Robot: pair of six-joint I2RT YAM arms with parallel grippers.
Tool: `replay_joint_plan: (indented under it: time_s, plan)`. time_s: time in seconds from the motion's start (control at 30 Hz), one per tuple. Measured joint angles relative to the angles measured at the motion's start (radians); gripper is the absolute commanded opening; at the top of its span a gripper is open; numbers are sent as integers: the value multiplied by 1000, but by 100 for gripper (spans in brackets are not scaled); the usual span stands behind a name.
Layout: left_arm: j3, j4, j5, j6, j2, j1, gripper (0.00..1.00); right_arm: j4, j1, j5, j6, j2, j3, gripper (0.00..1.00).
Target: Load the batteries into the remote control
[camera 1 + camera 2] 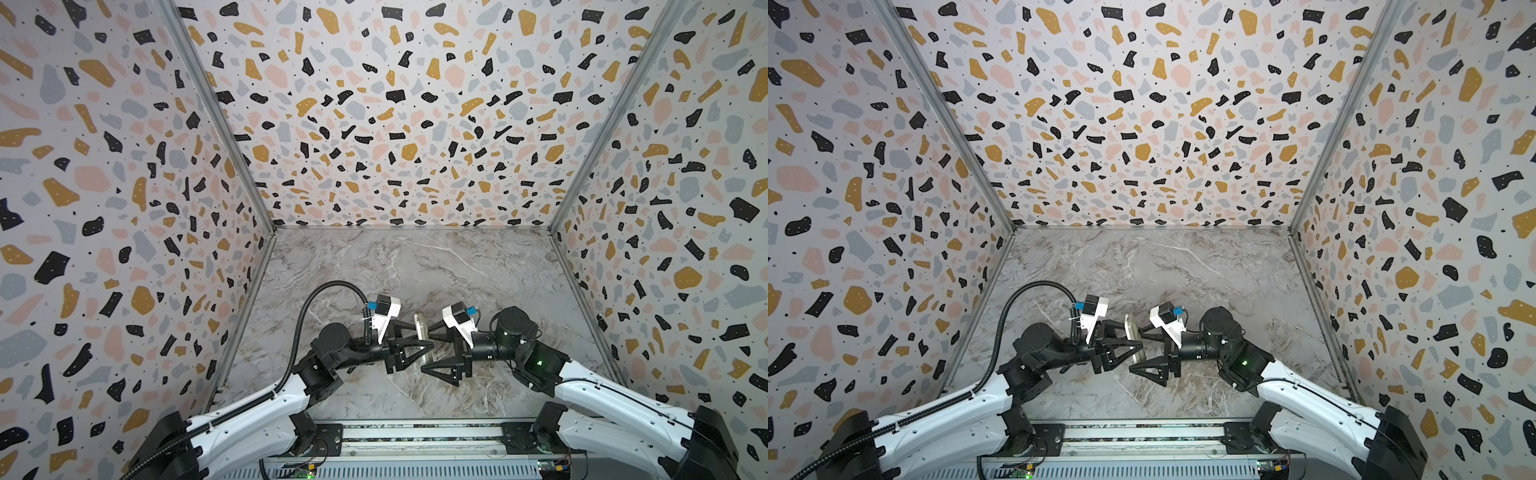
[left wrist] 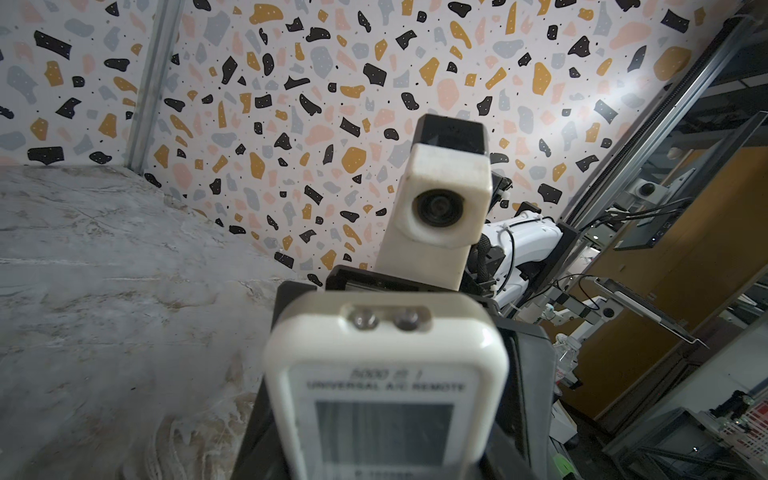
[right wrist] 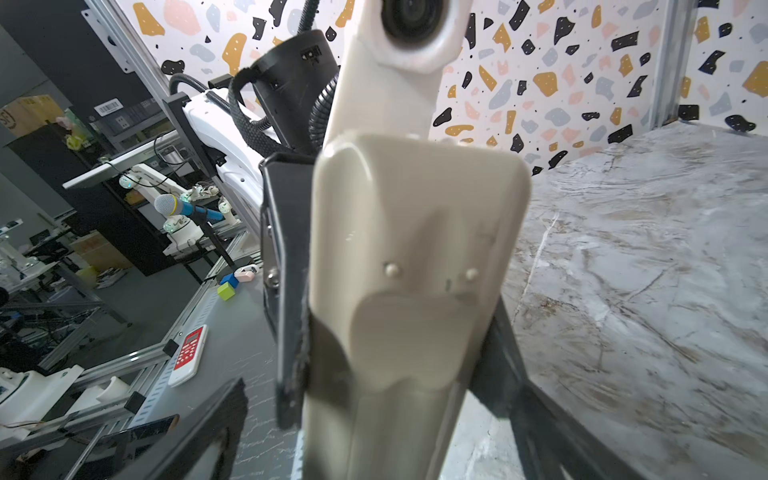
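I read R gripper point(image 1: 425, 350) spread wide, flanking remote point(image 1: 421, 325); contact unclear. L gripper point(image 1: 424, 336) pinches remote on edge, over table point(image 1: 415, 266) centre. Wrist views: remote blurred, lower end cut off.

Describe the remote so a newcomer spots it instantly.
Above the grey marble table, toward its front, the left gripper and right gripper meet tip to tip. The remote control is the slim white oblong held on edge in the left gripper, the only pale thing between black fingers.
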Motion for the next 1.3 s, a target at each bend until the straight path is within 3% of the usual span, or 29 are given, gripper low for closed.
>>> replay_joint_plan:
  time_s: [0.23, 0.53, 0.8, 1.3]
  plan:
    - [58, -150, -89, 38, -14, 0, 13, -56, -21, 89, -11, -57, 0, 99]
    - [218, -511, -245, 154, 3, 13, 13, -134, -34, 273, -29, -111, -19, 99]
    - [358, -776, -365, 245, 149, 34, 13, -193, -39, 433, -30, -128, -59, 99]
    - [408, -922, -416, 241, 396, 178, 15, -308, -84, 626, -26, -54, -73, 99]
